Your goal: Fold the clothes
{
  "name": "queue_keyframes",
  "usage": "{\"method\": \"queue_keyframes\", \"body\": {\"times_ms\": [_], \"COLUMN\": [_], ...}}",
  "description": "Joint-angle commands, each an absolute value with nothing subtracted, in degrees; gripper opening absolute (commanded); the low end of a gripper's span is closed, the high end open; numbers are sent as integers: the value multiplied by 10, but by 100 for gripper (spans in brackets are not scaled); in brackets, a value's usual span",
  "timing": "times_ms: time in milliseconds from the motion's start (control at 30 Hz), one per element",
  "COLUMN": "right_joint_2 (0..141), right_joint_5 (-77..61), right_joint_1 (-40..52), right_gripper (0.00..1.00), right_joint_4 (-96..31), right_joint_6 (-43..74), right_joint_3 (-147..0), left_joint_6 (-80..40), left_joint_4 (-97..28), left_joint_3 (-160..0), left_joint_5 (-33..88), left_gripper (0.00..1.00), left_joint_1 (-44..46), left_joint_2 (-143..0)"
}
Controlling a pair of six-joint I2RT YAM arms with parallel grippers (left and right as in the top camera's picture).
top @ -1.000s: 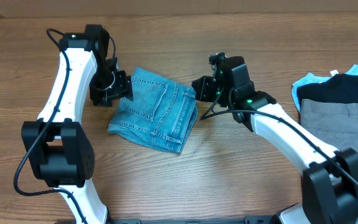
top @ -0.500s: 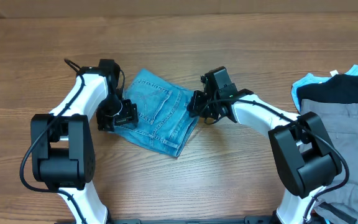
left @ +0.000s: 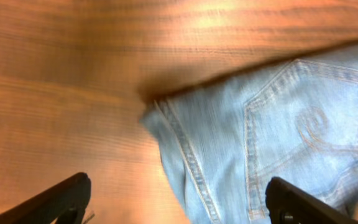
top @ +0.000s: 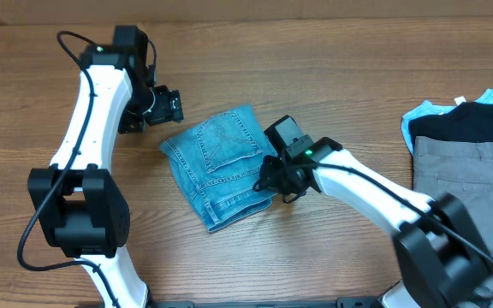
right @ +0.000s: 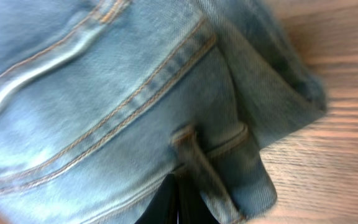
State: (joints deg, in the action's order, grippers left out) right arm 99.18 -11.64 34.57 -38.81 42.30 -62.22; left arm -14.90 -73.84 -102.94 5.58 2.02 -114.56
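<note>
The clothes, a pair of light blue jeans (top: 219, 167), lie folded into a compact bundle at the middle of the table with a back pocket facing up. My left gripper (top: 169, 106) hovers off the bundle's upper left corner, open and holding nothing. In the left wrist view the jeans (left: 272, 137) fill the right half, and the left gripper (left: 179, 208) shows its dark fingertips (left: 61, 199) spread wide. My right gripper (top: 273, 180) is shut and pressed against the bundle's right edge. Up close, the right gripper (right: 176, 204) sits against the jeans (right: 92, 112) by a belt loop.
Grey trousers (top: 473, 175) lie at the right edge of the table. Above them a black garment (top: 473, 120) rests over pale turquoise cloth (top: 418, 115). Bare wood surrounds the jeans on every side.
The left gripper has opened wider and shifted slightly toward the far side of the table. The right gripper moved down along the right edge, and the bundle turned and shifted.
</note>
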Motion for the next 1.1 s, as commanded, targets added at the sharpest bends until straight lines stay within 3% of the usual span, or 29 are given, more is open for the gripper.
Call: {"method": "queue_keyframes", "body": {"times_ms": [0,133,233,400,533,800,1067], "right_joint_2": [907,899,918,982,1038,1098,1098], "right_joint_5": [-72,-89,-78,-101,-167,-196,-197], "right_joint_1": [342,340,340,340,340,340,340], "right_gripper": [5,4,5,6,5,4,4], "right_joint_4": [-352,-301,-278,-289,-290,-290,-290], "right_joint_6": [357,271,276,357,359,378,377], "right_joint_3": [-621,-621,-616,-608,-601,-601,-601], "left_joint_6": [-152,-152,-150,-167,-174,-167,-211], "left_joint_4": [-806,-851,-825,-769,-690,-564,-323], "left_joint_3": [-1070,-1045,-981,-850,-766,-680,-504], "left_joint_5": [90,113,88,84,116,255,370], "left_gripper": [93,67,60,80,89,95,88], "left_joint_1": [18,27,39,41,33,25,25], "left_joint_2": [-1147,-1147,-1147,-1147,-1147,-1147,-1147]}}
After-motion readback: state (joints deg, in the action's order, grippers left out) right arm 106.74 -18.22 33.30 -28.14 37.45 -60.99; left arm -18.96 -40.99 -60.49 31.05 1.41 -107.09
